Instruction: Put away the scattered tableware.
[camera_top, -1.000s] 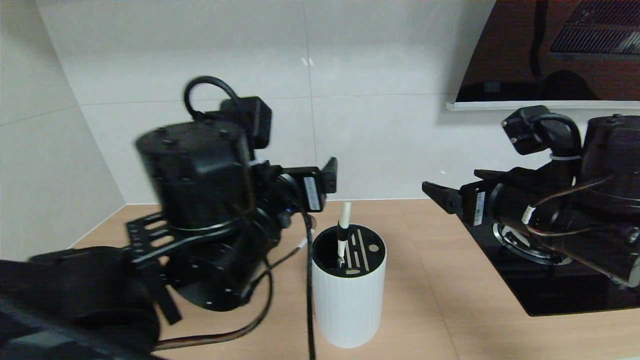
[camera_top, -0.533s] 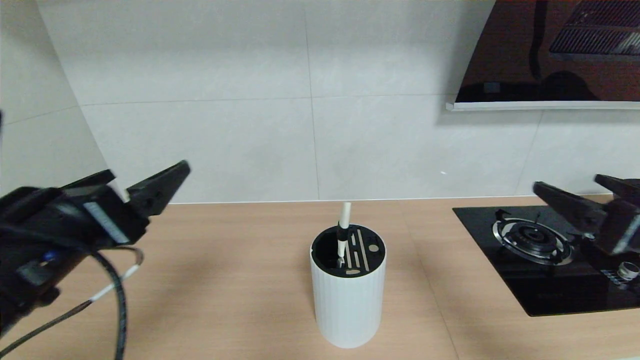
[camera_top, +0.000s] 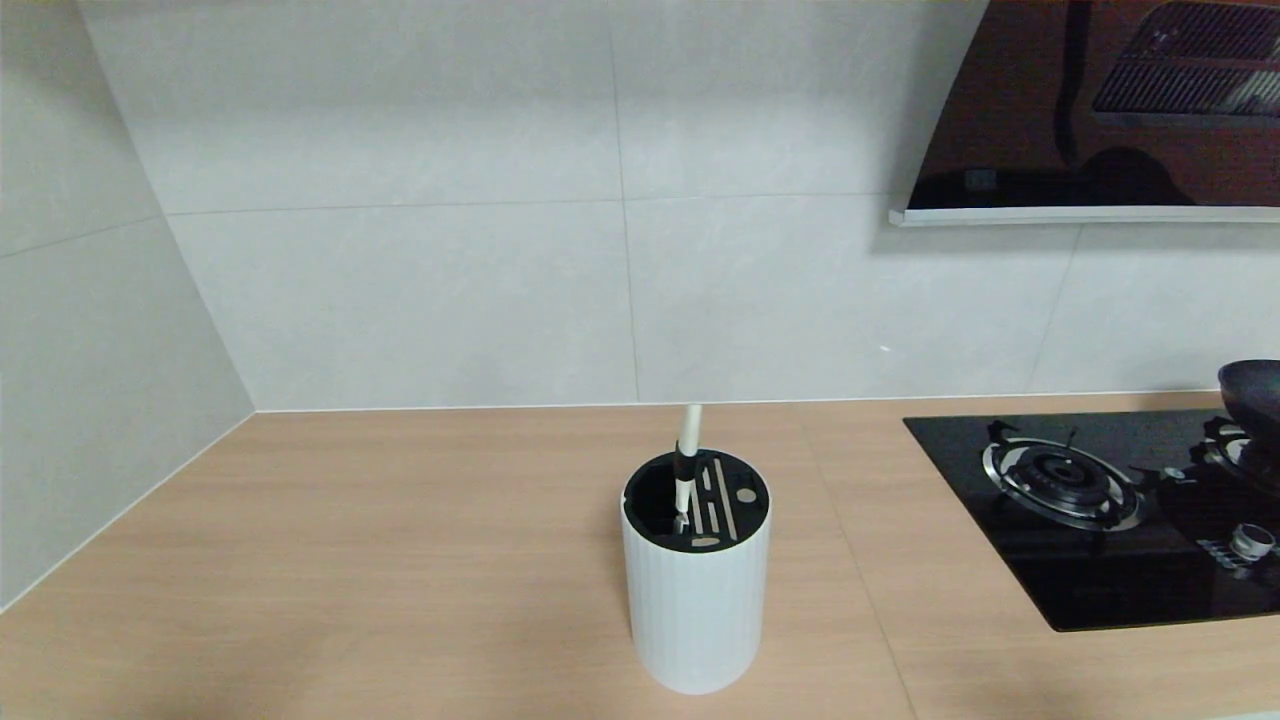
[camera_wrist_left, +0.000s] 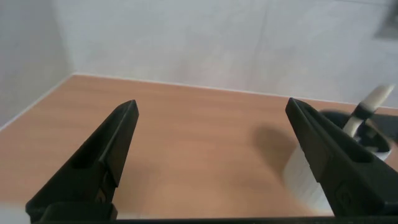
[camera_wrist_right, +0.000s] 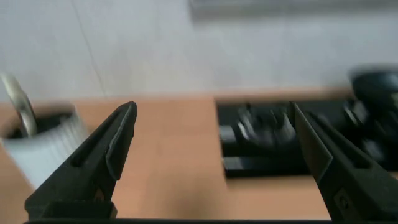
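Standing on counter (camera_top: 400, 560), holder (camera_top: 695, 600) with 1 utensil (camera_top: 688, 432), well apart from hob (camera_top: 1050, 560).

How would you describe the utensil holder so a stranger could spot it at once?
Start at the wooden counter, left of the black hob. The holder stands alone there: an upright white ribbed cylinder with a black slotted top. Unlike the flat hob, it is tall, with a pale utensil handle poking out.
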